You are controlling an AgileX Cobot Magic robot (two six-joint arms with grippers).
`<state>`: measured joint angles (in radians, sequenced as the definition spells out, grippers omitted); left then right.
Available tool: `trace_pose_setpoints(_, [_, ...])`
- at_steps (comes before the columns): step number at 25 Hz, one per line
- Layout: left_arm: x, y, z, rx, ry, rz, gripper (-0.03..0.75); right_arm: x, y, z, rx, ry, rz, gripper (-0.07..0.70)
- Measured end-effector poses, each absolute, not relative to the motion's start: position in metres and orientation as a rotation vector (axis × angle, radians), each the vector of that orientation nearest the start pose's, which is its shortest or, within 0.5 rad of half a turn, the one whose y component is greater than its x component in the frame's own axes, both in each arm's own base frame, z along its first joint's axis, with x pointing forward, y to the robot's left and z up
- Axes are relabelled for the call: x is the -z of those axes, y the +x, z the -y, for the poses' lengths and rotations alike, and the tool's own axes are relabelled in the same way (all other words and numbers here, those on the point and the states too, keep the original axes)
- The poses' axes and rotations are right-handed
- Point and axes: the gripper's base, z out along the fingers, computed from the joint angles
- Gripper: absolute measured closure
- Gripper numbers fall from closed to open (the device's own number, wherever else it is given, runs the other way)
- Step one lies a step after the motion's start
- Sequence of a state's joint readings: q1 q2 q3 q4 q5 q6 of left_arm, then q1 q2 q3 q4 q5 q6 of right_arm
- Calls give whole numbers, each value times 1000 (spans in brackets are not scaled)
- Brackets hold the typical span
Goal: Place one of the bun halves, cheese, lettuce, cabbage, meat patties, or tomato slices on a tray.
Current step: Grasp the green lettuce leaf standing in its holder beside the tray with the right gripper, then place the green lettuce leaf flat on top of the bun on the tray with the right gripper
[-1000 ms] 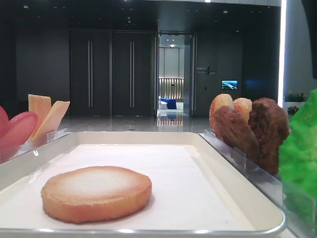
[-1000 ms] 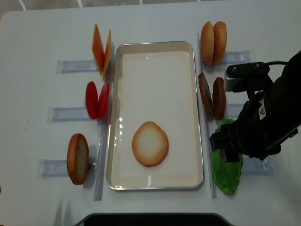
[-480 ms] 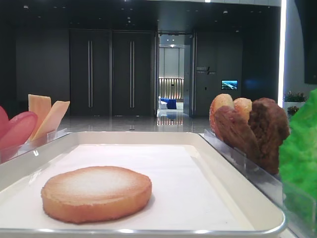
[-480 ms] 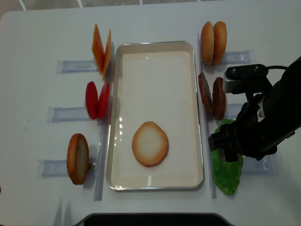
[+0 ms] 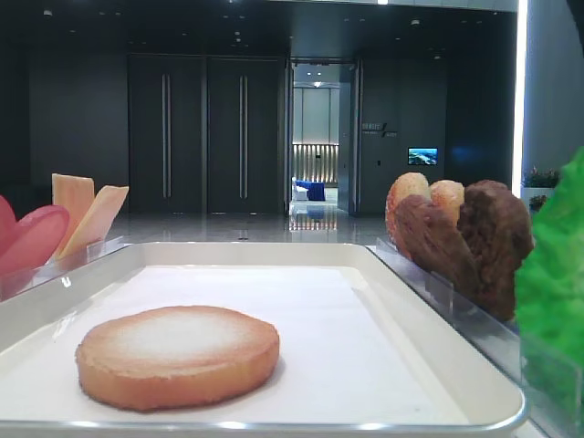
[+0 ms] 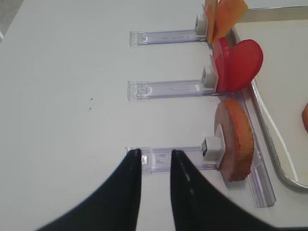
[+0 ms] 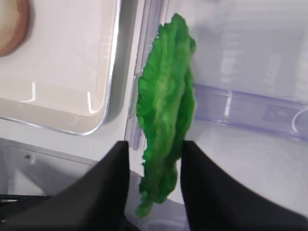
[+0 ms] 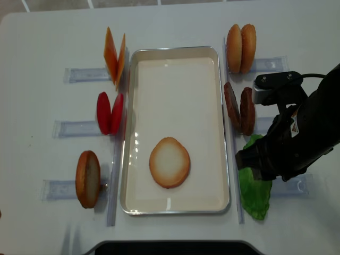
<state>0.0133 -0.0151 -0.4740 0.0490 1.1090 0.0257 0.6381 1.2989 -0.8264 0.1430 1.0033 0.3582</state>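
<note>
Your right end effector [image 7: 154,180] has its two dark fingers on either side of the lettuce [image 7: 166,120], partly closed around the lower part of the leaf; from the wrist view you cannot tell whether the pads actually press it or only bracket it. The lettuce stands on edge at its clear rack [image 7: 240,108], just beside the right rim of the tray [image 8: 227,133], outside it.

One bun half [image 8: 169,162] already lies flat on the tray, toasted face up, so that much looks done. Judging by the pose, the lettuce is the item in hand now: it is not yet lifted clear and not yet over the tray, so the carry and the drop are what is left.

Your left end effector [image 6: 154,159] hangs over the bare worktop [image 6: 62,96] with its fingers a narrow gap apart and nothing between them, near the rack that holds another bun half [image 6: 234,139] on edge.

The overhead view gives you the layout but hides the fingers under the right arm [image 8: 297,141]; only the right wrist view shows them flanking the leaf. The low view shows the bun's thickness and the meat patties [image 5: 474,242] standing upright, with the lettuce just a green mass at its right edge.
</note>
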Motion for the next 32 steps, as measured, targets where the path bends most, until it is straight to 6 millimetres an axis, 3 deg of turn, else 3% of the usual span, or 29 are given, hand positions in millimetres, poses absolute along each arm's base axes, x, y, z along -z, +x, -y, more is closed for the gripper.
trace_pose_setpoints(10, [-266,-6,-4,-83,10,-2103,557,-243,170,-138,-284,-333,-3006,607])
trace_pose_setpoints(21, [-266,-6,-4,-83,10,-2103,557,-242,168,-137,-269,-338,-3026,607])
trace_pose_setpoints(32, [-266,-6,-4,-83,10,-2103,557,-262,170,-142,-298,-350,-3039,607])
